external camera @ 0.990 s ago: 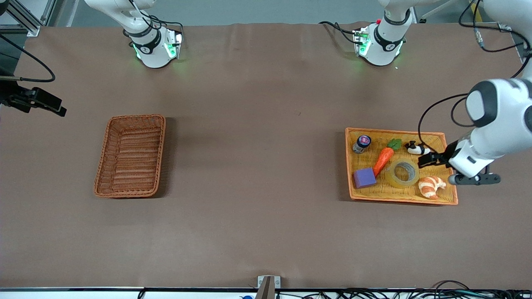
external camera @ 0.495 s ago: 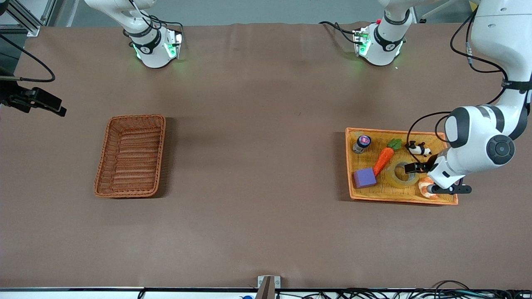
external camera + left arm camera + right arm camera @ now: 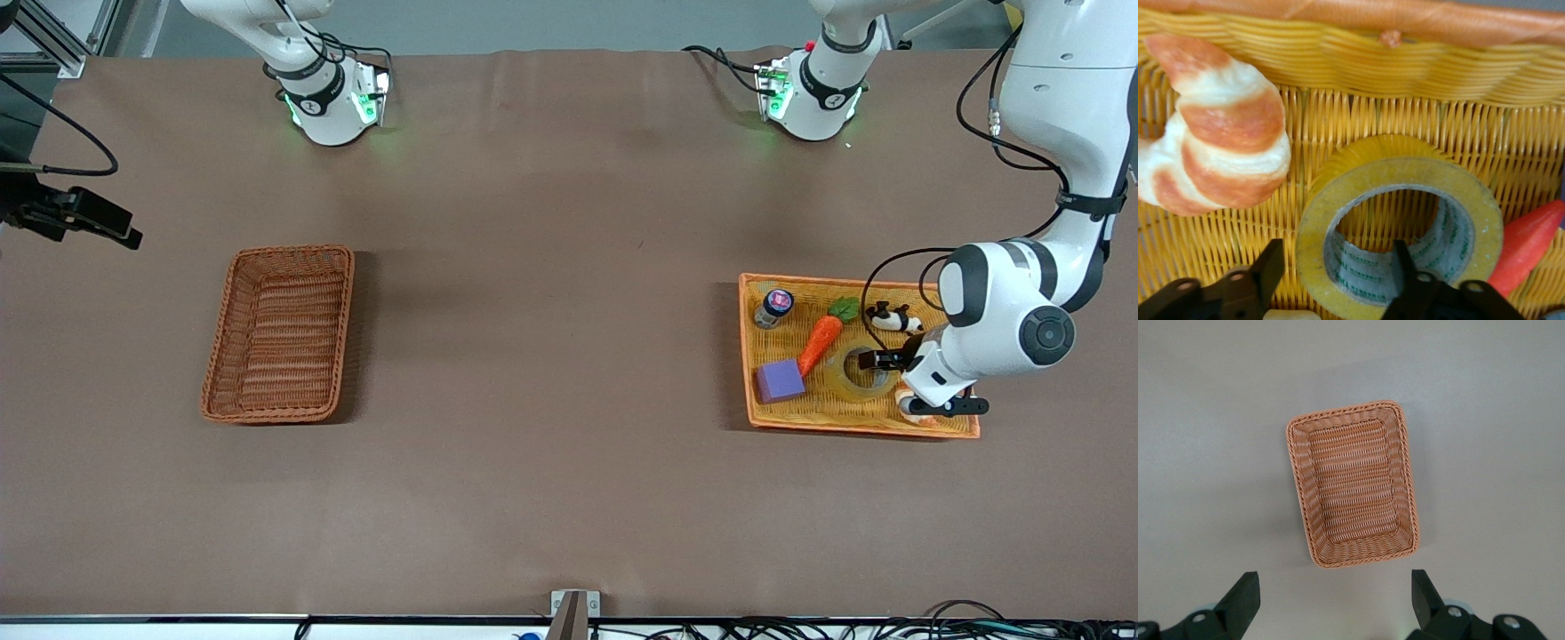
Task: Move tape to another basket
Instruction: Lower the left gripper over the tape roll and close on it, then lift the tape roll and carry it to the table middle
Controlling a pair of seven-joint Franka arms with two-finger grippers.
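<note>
**Left gripper straddles tape roll in yellow tray**

While I watch from the remote station, the left gripper (image 3: 876, 360) sits low in the tray (image 3: 853, 427), one finger (image 3: 1405, 273) inside the hole of the tape (image 3: 1401, 223) and the other finger (image 3: 1265, 273) outside the roll's wall. From my left wrist view the jaws bracket that wall but I see a gap on the outer side, so they have not clamped it yet. The tape lies flat on the tray's yellow weave, toward the side nearer the front camera. Just beside it, toward the left arm's end of the table, lies a croissant (image 3: 1218, 127), partly hidden under the wrist in my front view. A toy carrot (image 3: 822, 336) lies just beside the roll toward the right arm's end of the table, its tip (image 3: 1528, 247) showing red-orange in the wrist view. A purple block (image 3: 780, 381) rests near the carrot's point, a small jar (image 3: 773, 307) stands in the tray's corner farther from the front camera, and a little panda figure (image 3: 889, 316) lies near the rim beside the arm.

Well apart, toward the right arm's end of the table, stands the reddish-brown basket (image 3: 280, 333), with nothing in it. My right wrist view looks straight down on the basket (image 3: 1351, 483); the right gripper (image 3: 1335, 597) waits high over it, its fingers spread wide and holding nothing.
</note>
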